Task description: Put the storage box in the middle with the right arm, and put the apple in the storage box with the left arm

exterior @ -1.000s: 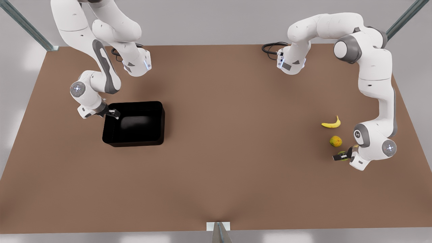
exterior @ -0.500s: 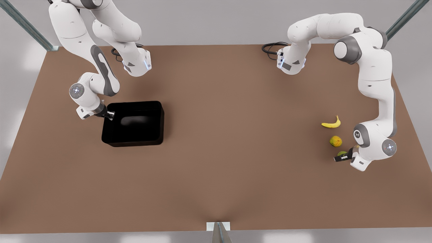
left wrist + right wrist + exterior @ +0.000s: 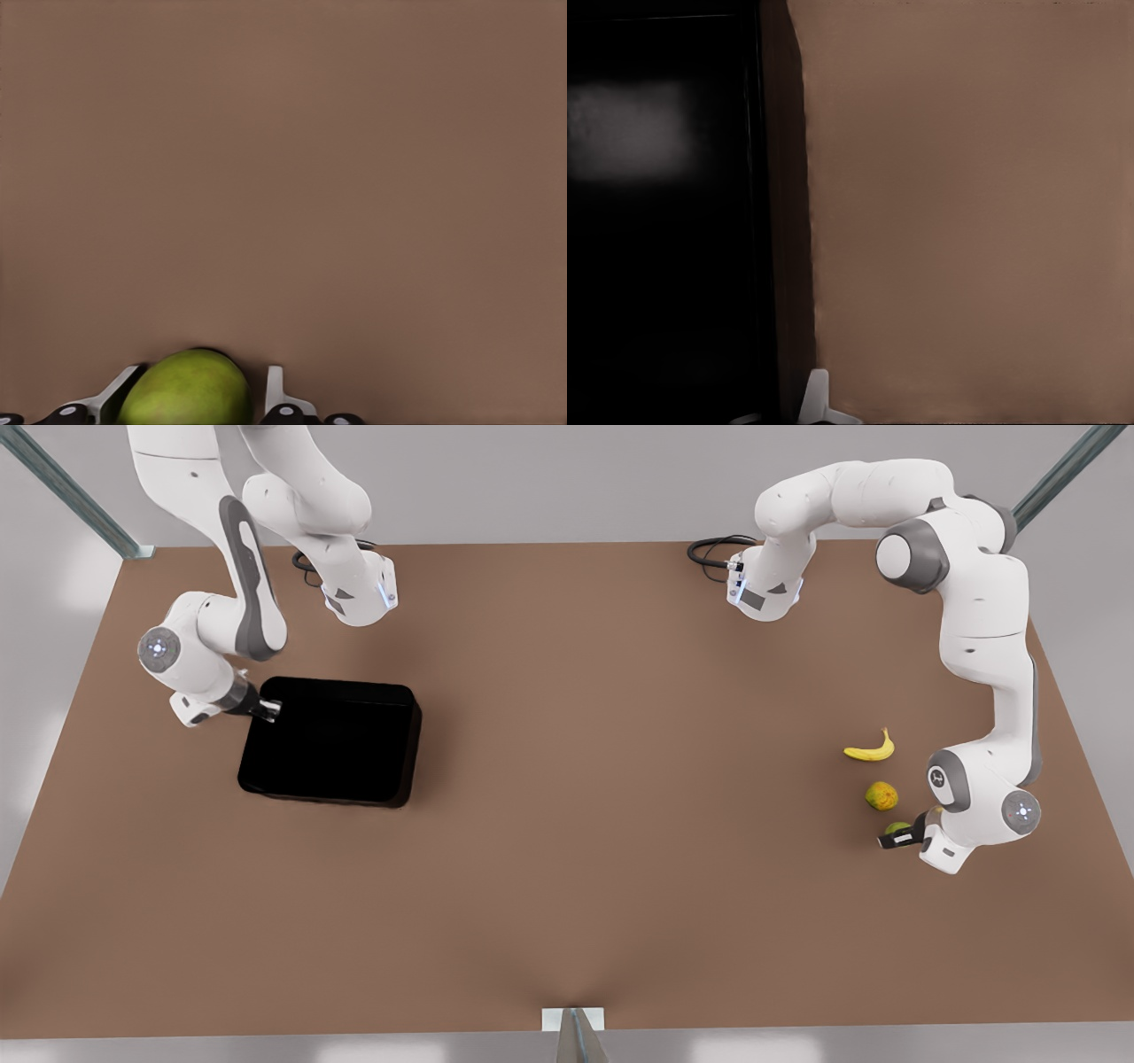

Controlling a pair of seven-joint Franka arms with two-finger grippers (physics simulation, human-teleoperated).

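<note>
The storage box [image 3: 332,740] is a glossy black tub on the front view's left, tilted with its open side still facing up toward the camera. My right gripper [image 3: 270,708] is shut on its wall at the corner nearest the front view's left. In the right wrist view the box wall [image 3: 771,221] runs between the jaws, with one white finger [image 3: 818,398] outside it. The green apple [image 3: 897,828] is on the front view's right, between the fingers of my left gripper [image 3: 897,835]. The left wrist view has the apple [image 3: 186,394] filling the gap of the left gripper [image 3: 205,369].
A yellow banana [image 3: 870,749] and an orange-and-green mottled fruit [image 3: 881,795] lie just behind the apple. The brown table [image 3: 620,824] stretches wide and bare between the two arms. Black cables sit at the far edge by the arm bases.
The right gripper has pulled the storage box toward the front view's left and tipped it up. The left gripper's fingers have drawn in around the apple.
</note>
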